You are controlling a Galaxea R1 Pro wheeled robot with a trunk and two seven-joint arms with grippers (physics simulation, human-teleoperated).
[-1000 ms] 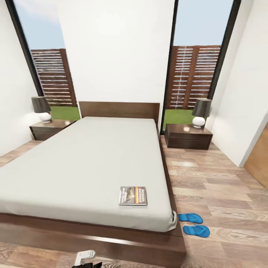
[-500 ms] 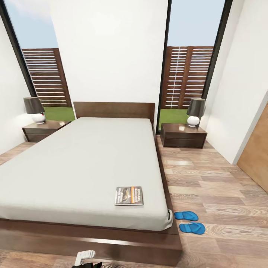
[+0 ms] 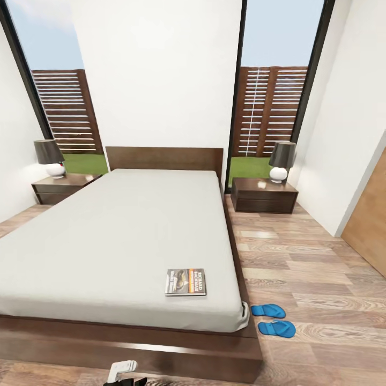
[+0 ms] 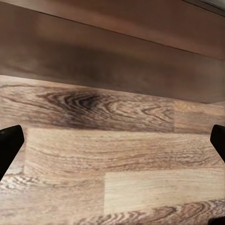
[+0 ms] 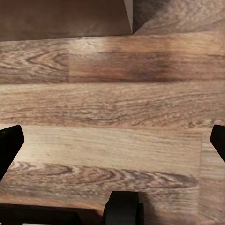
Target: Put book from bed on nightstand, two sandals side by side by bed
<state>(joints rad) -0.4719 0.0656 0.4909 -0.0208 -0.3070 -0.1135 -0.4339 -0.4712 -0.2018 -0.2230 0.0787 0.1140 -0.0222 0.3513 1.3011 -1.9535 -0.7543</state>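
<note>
The book (image 3: 185, 282) lies flat on the pale grey mattress of the bed (image 3: 107, 230), near its front right corner. Both blue sandals (image 3: 268, 310) (image 3: 276, 328) rest side by side on the wood floor just right of that corner. A dark nightstand (image 3: 264, 195) stands right of the headboard and its twin (image 3: 61, 187) stands left of it. In the left wrist view my left gripper (image 4: 112, 140) is open over bare floor planks beside the bed's dark frame (image 4: 117, 51). My right gripper (image 5: 112, 140) is open too, over floor, with nothing between its fingers.
Each nightstand carries a lamp with a dark shade (image 3: 282, 161) (image 3: 49, 158). A brown door panel (image 3: 370, 225) stands at the right wall. Open floor runs along the bed's right side. A white part of my arm (image 3: 122, 369) shows at the bottom edge.
The whole head view shifted between one second ago and half a second ago, so the camera moved. Since then it has held still. Book and sandals have not moved.
</note>
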